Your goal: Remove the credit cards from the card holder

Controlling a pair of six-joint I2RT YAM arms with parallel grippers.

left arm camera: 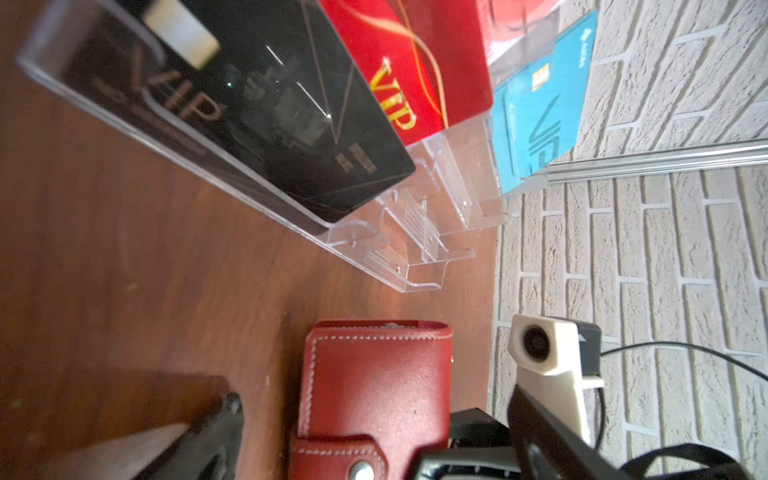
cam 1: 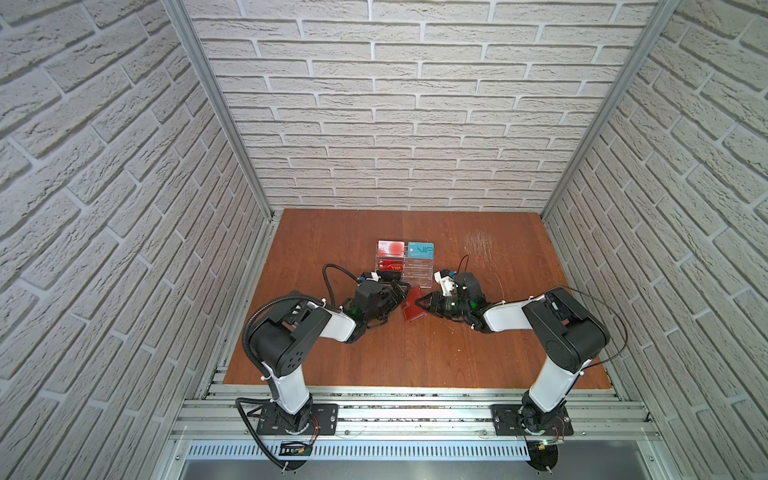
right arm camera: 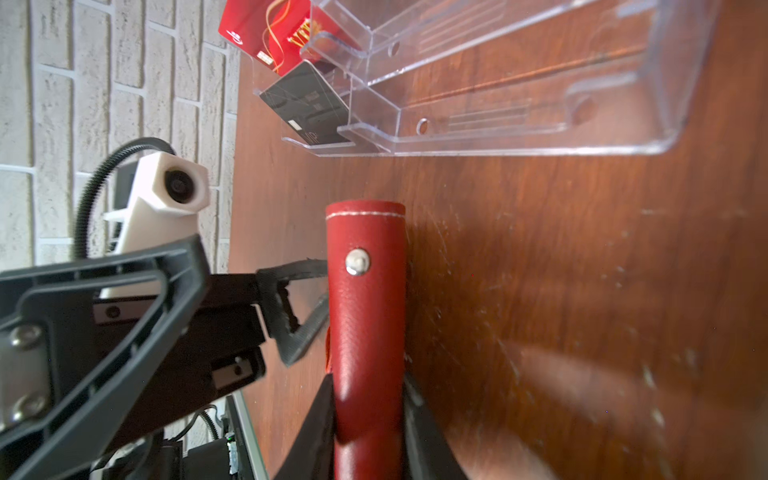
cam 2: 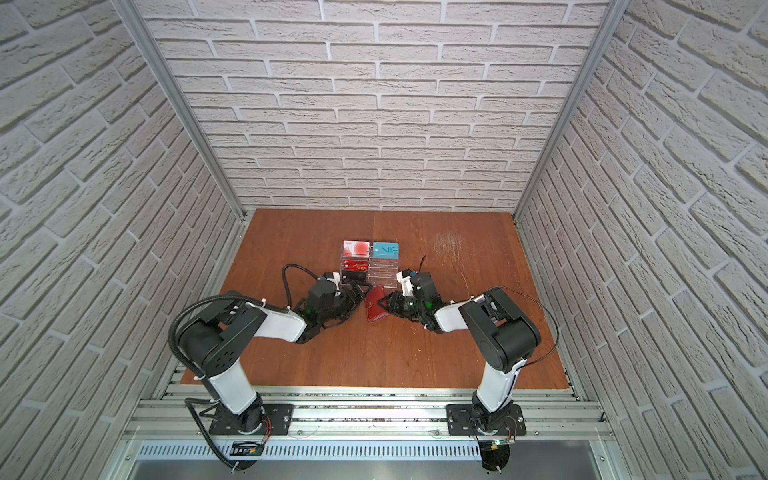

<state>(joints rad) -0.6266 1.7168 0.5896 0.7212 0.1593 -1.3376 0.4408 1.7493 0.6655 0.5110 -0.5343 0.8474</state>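
Note:
The card holder (cam 1: 413, 311) (cam 2: 375, 309) is a red stitched wallet, closed, standing on its edge on the wooden table. My right gripper (cam 1: 422, 305) (right arm camera: 368, 386) is shut on it, with a black finger pressed to each face of the card holder (right arm camera: 365, 311). The snap tab (left arm camera: 340, 457) is fastened over its edge. My left gripper (cam 1: 395, 301) (left arm camera: 345, 453) is open on the holder's left side, and the card holder (left arm camera: 374, 382) is beyond its spread fingers. The credit cards are hidden inside.
A clear acrylic tiered stand (cam 1: 419, 276) (left arm camera: 415, 257) stands just behind the holder. It carries a black VIP card (left arm camera: 257, 104), a red VIP card (left arm camera: 399, 75), a teal VIP card (cam 1: 420, 250) and a white card with a red disc (cam 1: 390, 248). Brick walls close in the table.

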